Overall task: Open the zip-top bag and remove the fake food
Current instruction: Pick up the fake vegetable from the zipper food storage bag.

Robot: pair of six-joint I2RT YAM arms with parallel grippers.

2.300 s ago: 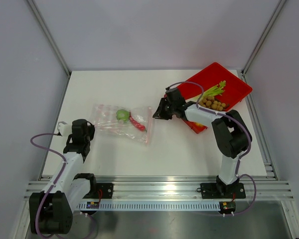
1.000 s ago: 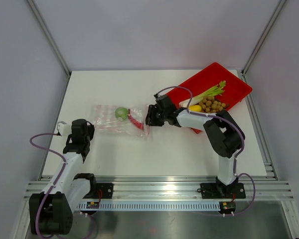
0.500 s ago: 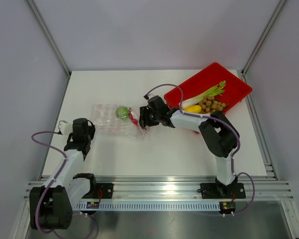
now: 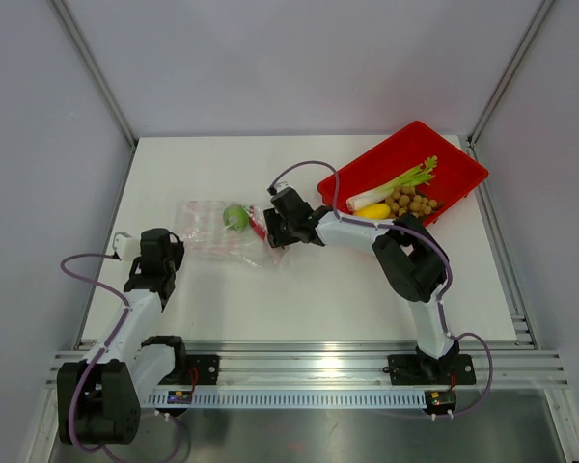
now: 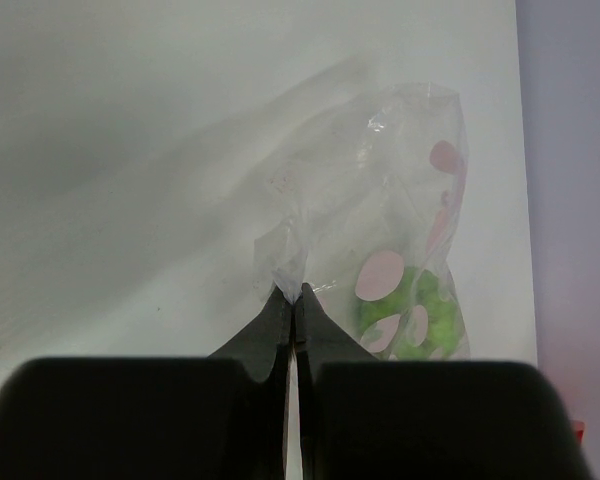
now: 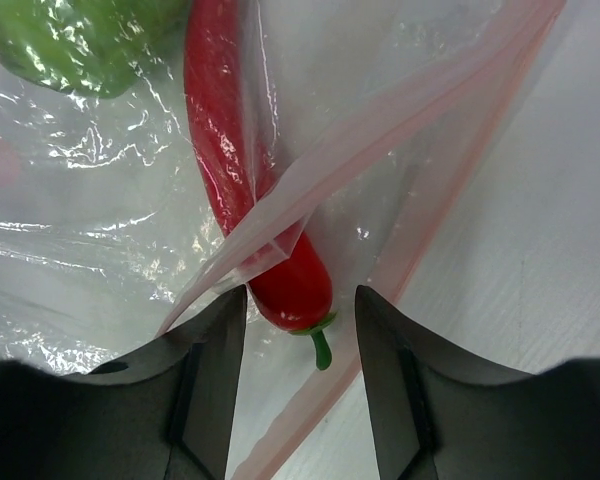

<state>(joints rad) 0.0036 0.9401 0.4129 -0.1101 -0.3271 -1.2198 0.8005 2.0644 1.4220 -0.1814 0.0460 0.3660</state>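
Note:
The clear zip-top bag (image 4: 222,231) lies left of the table's middle, its pink zip strip (image 6: 400,110) at the right end. Inside it are a green round fruit (image 4: 235,217) and a red chili pepper (image 6: 245,190). My right gripper (image 6: 300,300) is open at the bag's mouth, its fingers on either side of the chili's stem end. My left gripper (image 5: 293,305) is shut on the bag's closed left corner (image 5: 285,265). A celery stalk (image 4: 400,181), a yellow piece (image 4: 373,209) and tan balls (image 4: 412,204) lie in the red tray (image 4: 454,159).
The red tray sits at the back right. Grey walls stand close on the left, right and back. The right arm (image 4: 367,231) stretches from the tray's front edge across to the bag.
My right gripper has moved left from beside the tray to the bag's mouth and pushed that end a little left. The yellow piece still shows in the tray. The left gripper has kept its hold.

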